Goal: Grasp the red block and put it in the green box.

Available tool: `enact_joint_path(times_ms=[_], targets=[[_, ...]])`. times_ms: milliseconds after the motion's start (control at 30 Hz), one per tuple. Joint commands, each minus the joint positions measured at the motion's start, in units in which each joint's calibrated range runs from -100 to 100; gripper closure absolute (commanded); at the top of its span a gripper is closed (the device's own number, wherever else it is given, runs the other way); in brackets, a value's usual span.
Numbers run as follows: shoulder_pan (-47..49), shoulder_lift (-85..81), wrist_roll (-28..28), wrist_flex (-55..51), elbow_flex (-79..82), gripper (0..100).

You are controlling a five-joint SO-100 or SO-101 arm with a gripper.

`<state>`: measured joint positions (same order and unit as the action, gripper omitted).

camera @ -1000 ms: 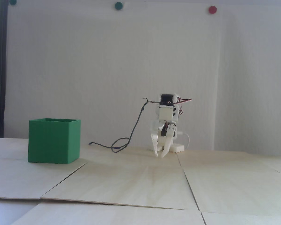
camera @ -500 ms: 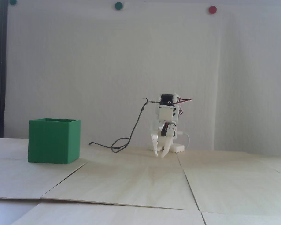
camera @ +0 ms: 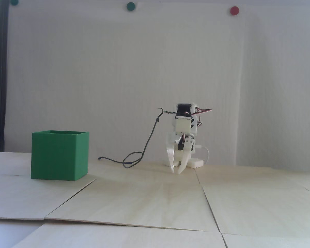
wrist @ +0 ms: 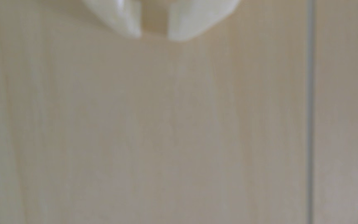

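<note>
- Wrist view: blurred pale wood worktop (wrist: 173, 129) filled the frame; a straight seam (wrist: 310, 107) ran down the right side. Two white fingertips (wrist: 128, 19) entered from the top edge with a narrow gap between them, nothing held.
- Fixed view only: the green box (camera: 59, 156) stood on the worktop (camera: 149, 201) at left, open top up, well apart from the arm.
- Fixed view: the end effector (camera: 176, 171) pointed down, tips slightly parted and close above the wood, empty.
- A dark cable (camera: 134, 158) looped between box and arm.
- Far wall carried a red dot (camera: 234, 10) and a green dot (camera: 130, 6).
- The red block appeared in neither view.
</note>
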<state>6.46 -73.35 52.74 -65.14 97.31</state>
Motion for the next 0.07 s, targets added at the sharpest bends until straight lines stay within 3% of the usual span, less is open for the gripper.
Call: enact_joint_path(times_ms=[0, 33], targets=[[0.02, 0.04, 0.1, -2.48, 0.82, 97], [0.02, 0.04, 0.1, -2.48, 0.82, 97]])
